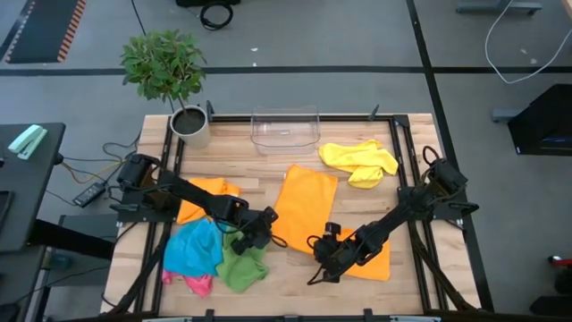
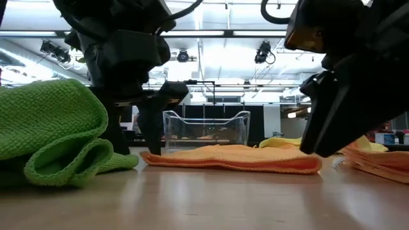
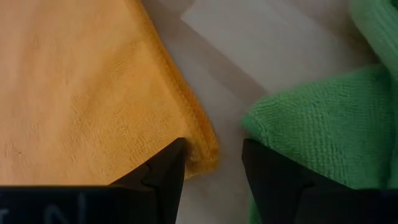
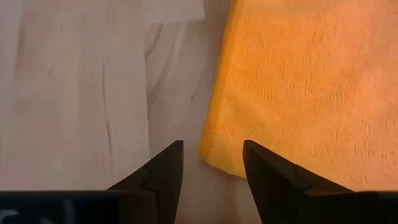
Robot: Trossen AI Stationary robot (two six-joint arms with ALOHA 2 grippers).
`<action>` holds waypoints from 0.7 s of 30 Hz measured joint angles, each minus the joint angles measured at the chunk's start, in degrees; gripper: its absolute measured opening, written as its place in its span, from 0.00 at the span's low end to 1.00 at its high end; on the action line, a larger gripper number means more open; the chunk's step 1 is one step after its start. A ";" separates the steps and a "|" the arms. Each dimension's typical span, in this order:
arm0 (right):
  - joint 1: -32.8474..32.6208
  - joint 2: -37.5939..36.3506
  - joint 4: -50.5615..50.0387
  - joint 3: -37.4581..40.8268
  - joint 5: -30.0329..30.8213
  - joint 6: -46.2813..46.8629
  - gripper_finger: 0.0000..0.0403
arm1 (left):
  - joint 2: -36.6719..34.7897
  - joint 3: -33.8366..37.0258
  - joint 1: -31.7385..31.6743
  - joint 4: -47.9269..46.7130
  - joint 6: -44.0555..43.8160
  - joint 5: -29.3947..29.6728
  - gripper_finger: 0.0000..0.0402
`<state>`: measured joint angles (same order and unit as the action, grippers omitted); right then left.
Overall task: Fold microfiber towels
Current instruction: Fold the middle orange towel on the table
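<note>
Left gripper (image 1: 265, 217), fingers apart and empty, hovers at the centre orange towel's (image 1: 307, 199) 7 o'clock corner, green towel (image 1: 242, 267) beside. Right gripper (image 1: 327, 250), fingers apart and empty, hovers at the same orange towel's (image 1: 375, 259) 5 o'clock corner.

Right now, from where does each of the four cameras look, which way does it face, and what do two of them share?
High view: above the table, facing straight down; both arms show, left gripper, right gripper.
Low view: at table-top height, facing level across to the clear bin; both arms come in from above.
Left wrist view: on the left arm, facing orange towel and green towel; own open fingers.
Right wrist view: facing an orange towel corner; own open fingers.
Shared: high and low views both show the green towel.
</note>
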<state>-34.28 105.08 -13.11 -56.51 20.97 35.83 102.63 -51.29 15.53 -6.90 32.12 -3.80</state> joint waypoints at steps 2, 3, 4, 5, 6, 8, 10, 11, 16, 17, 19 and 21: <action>-0.03 -0.05 -0.02 0.00 0.00 -0.03 0.43 | -0.19 0.07 0.00 0.28 -1.35 0.33 0.43; -0.04 -0.05 -0.10 0.00 -0.02 -0.04 0.43 | -0.22 0.09 0.01 0.48 -1.60 0.57 0.43; -0.04 -0.05 -0.07 0.00 -0.02 -0.04 0.43 | -0.31 0.10 0.06 0.55 -1.78 1.05 0.43; -0.04 -0.05 0.13 0.00 -0.02 -0.04 0.43 | -0.32 0.11 0.11 0.60 -1.83 1.27 0.43; 0.00 -0.05 0.25 0.00 -0.01 -0.04 0.43 | -0.32 0.11 0.11 0.62 -1.83 1.43 0.43; 0.02 -0.05 0.24 0.00 0.00 -0.04 0.43 | -0.35 0.11 0.07 0.68 -1.92 1.43 0.43; 0.00 -0.05 0.34 0.00 -0.02 -0.04 0.43 | -0.35 0.11 0.07 0.72 -1.96 2.12 0.43; 0.00 -0.05 0.33 0.00 -0.02 -0.04 0.43 | -0.37 0.11 0.09 0.75 -1.96 2.92 0.43; 0.00 -0.05 0.33 0.00 -0.02 -0.58 0.43 | -0.37 0.11 0.13 1.08 -2.01 5.44 0.43; -0.01 -0.05 0.36 0.00 -0.02 -1.54 0.43 | -0.37 0.11 0.13 1.14 -2.01 5.56 0.43; -0.14 -0.05 0.33 0.00 0.02 -3.72 0.43 | -0.37 0.11 0.11 1.36 -2.01 5.90 0.43; -0.19 -0.05 0.40 0.00 -0.02 -5.60 0.43 | -0.37 0.14 0.11 1.72 -1.99 6.27 0.43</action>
<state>-34.47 105.03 -12.71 -56.51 20.95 30.22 102.26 -51.14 15.64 -5.18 30.13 2.47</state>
